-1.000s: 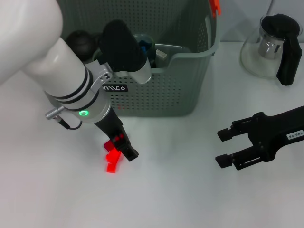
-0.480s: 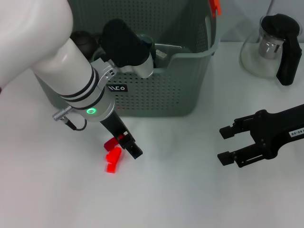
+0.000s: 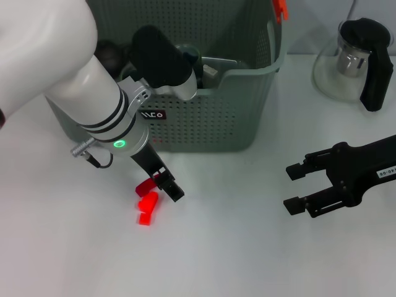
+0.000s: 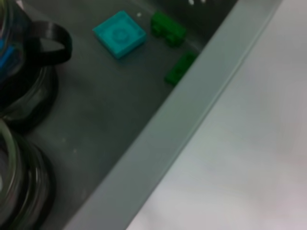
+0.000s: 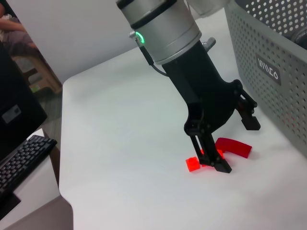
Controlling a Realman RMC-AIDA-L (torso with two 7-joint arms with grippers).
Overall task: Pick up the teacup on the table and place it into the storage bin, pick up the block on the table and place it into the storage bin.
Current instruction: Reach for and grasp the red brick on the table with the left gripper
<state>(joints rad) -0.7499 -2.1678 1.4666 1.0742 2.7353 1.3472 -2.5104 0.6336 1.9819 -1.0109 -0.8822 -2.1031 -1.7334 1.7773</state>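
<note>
Down on the white table (image 3: 247, 247), just in front of the storage bin (image 3: 204, 124), the left gripper (image 3: 162, 187) points at the table top. Its jaws are spread apart, one finger on each side of the dark red block (image 3: 147, 199). In the right wrist view, one fingertip (image 5: 221, 166) touches the table right by the separate bright red blocks, and the other fingertip (image 5: 252, 123) stands off on the far side. The dark red block lies on the table between them. Whether the jaws press on it cannot be told, but they do not look shut on it.

Behind the jaws stands the grey-green bin with holes in its walls, a small black label (image 3: 150, 115) on its front and an orange clip (image 3: 281, 8) on its rim. Inside the bin, the left wrist view shows a teal square block (image 4: 119, 33), two green blocks (image 4: 168, 28) and dark glass cups (image 4: 24, 81).

Far off to the side, the right gripper (image 3: 296, 189) hangs over the table with its jaws wide open and nothing in them. Beyond it, a glass teapot (image 3: 352, 59) with a black handle stands on the table.
</note>
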